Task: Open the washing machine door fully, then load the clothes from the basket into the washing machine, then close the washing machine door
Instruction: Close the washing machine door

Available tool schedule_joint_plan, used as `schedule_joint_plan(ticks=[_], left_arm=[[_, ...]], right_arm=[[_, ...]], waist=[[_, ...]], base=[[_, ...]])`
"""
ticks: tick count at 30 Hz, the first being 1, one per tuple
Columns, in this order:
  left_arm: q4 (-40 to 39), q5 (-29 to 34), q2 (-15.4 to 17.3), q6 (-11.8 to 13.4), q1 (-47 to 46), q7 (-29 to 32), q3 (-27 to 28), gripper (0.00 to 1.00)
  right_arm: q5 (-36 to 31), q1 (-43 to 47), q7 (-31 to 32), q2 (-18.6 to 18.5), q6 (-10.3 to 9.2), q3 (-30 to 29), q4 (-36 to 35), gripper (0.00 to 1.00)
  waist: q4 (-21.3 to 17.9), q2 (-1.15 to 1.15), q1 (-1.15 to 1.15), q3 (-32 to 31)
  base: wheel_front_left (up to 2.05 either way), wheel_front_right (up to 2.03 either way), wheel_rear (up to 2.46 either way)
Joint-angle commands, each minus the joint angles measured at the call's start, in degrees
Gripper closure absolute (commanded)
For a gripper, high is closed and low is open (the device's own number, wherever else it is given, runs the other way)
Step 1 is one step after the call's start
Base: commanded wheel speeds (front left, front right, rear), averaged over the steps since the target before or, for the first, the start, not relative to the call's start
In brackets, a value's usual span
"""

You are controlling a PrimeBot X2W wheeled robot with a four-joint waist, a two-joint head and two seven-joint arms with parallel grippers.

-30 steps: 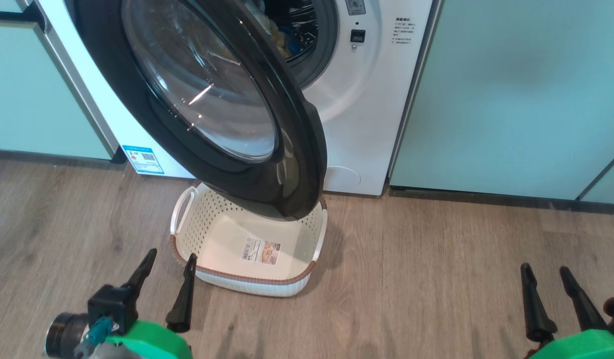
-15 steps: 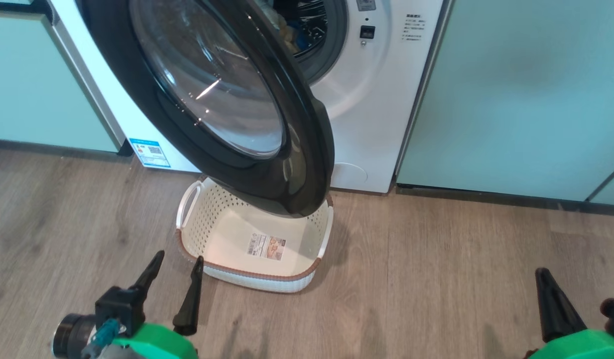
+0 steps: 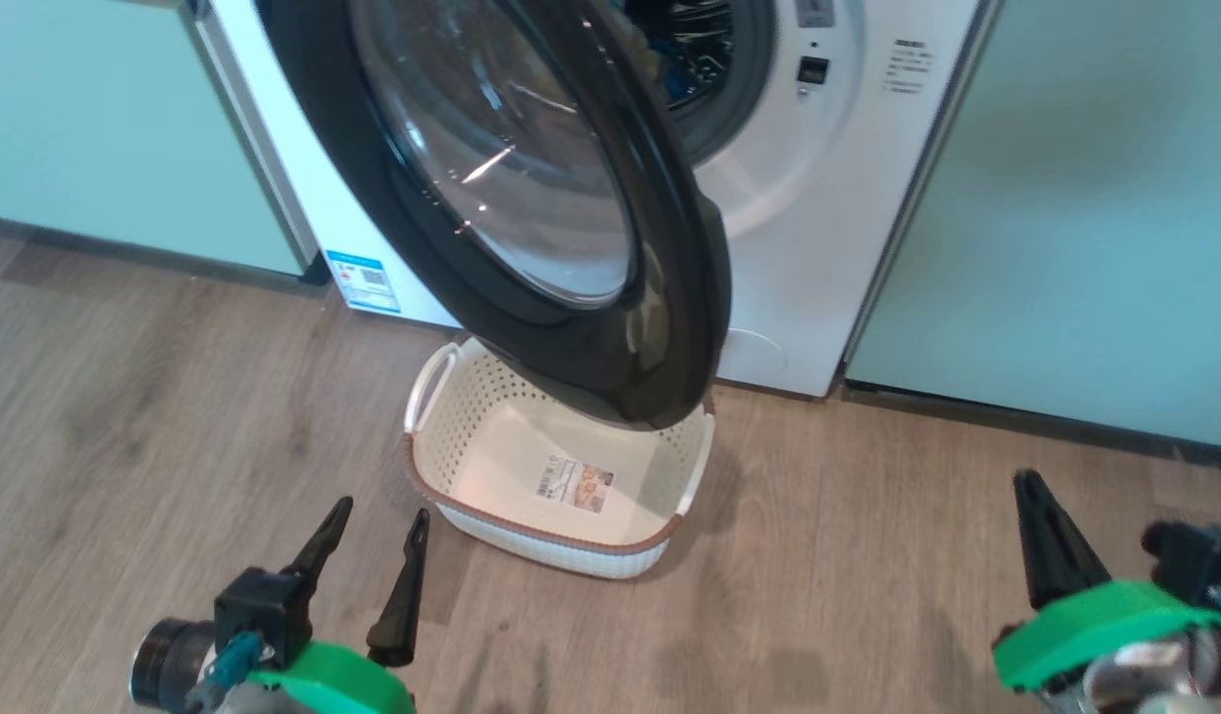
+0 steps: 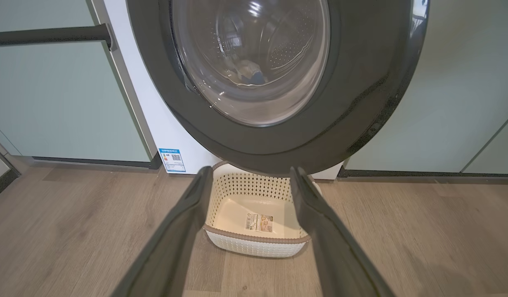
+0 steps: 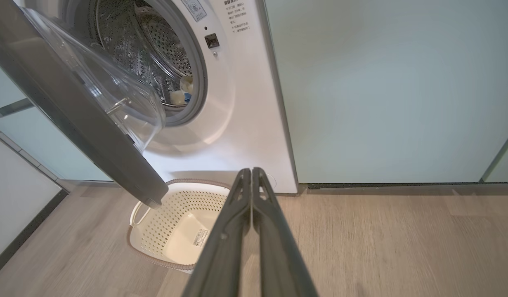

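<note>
Right now I see my left gripper (image 3: 384,508) spread wide in the air, well short of the basket (image 3: 541,536) on the floor, my right gripper (image 5: 251,170) pressed together well apart from it, the door (image 3: 674,297) hanging open over the basket, and clothes (image 5: 182,93) inside the washing machine (image 3: 818,248).

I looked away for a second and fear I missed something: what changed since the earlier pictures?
The right gripper has shut, on nothing. The head view slid sideways: the camera turned, not the things. Unchanged: left gripper open, washing machine door open above the empty basket, clothes inside the washing machine.
</note>
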Motion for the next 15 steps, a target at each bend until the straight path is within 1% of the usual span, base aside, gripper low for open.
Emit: schedule_joint_plan(ticks=[1, 9, 15], left_arm=[[-1.5, 0.6, 0.5, -0.2, -3.2, -0.5, 2.1, 0.00], [-0.4, 0.6, -0.3, -0.8, -4.7, -0.7, 0.5, 0.00], [0.4, 0.5, -0.5, -1.2, -5.6, -0.9, 0.0, 0.00]], right_arm=[[0.2, -3.4, -0.8, -0.6, -0.16, 1.6, -1.2, 1.00], [1.4, -15.2, -2.7, -1.0, -0.16, 5.4, 6.1, 1.00], [2.8, -26.0, -4.9, -1.8, -0.16, 7.4, 10.0, 1.00]], waist=[[0.8, 0.00, 0.00, -0.2], [4.1, 0.00, 0.00, -0.2], [5.4, 0.00, 0.00, -0.1]], base=[[0.00, 0.00, 0.00], [0.00, 0.00, 0.00], [0.00, 0.00, 0.00]])
